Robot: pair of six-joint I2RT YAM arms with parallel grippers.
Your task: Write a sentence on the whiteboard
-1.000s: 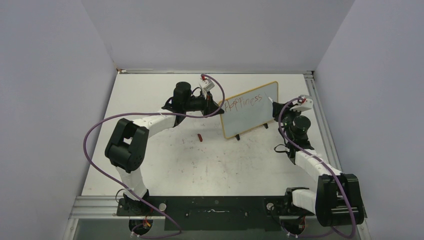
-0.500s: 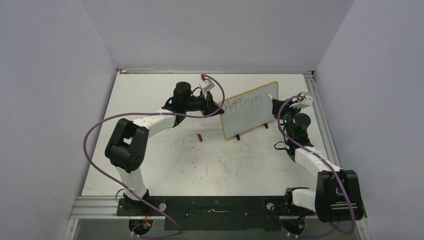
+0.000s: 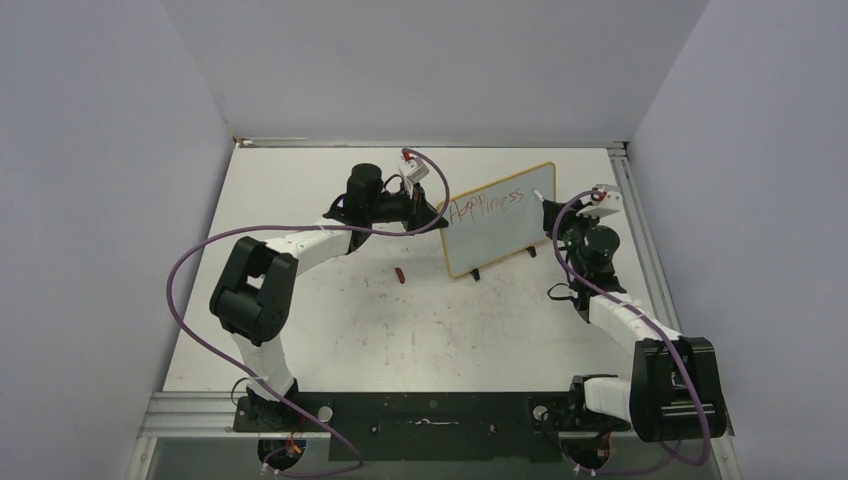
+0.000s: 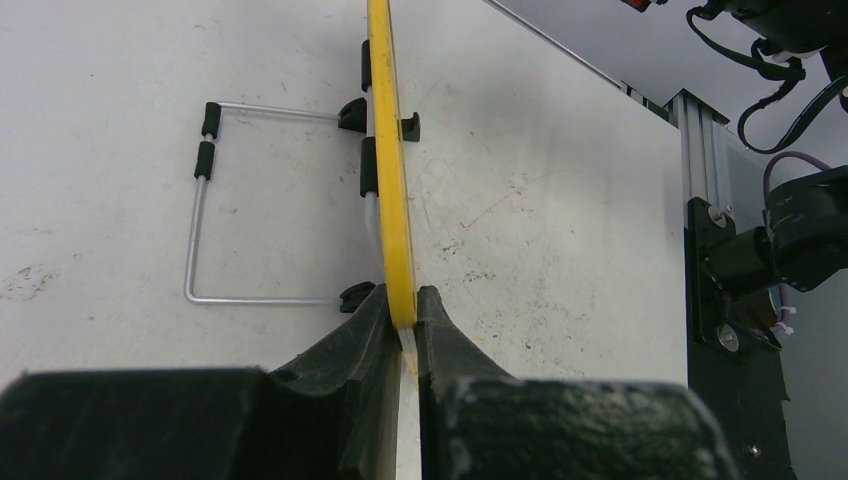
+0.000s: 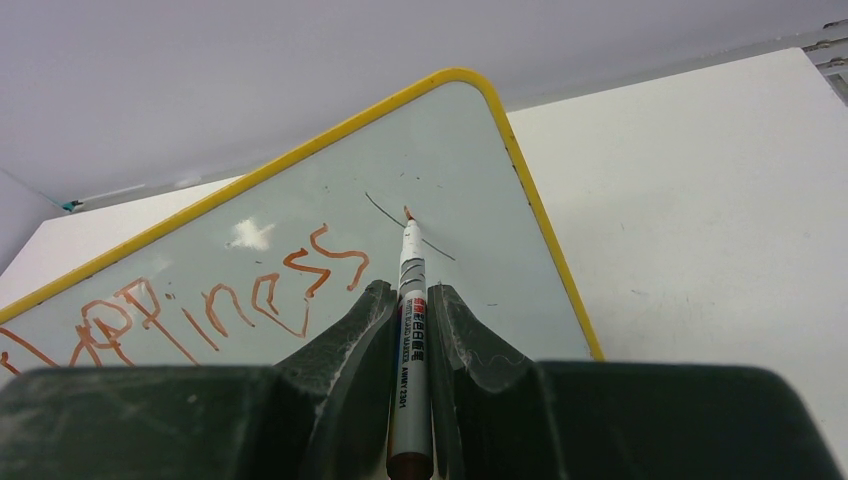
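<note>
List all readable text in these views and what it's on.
"Happiness": red handwriting on the whiteboard; the right wrist view cuts off its start and shows only "ppiness".
Marker barrel: small printed label, too small to read.
No other text, numbers or signs visible.

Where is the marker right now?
In the right wrist view, the marker is clamped in the right gripper, its tip at the whiteboard, just right of the red word Happiness.
</note>
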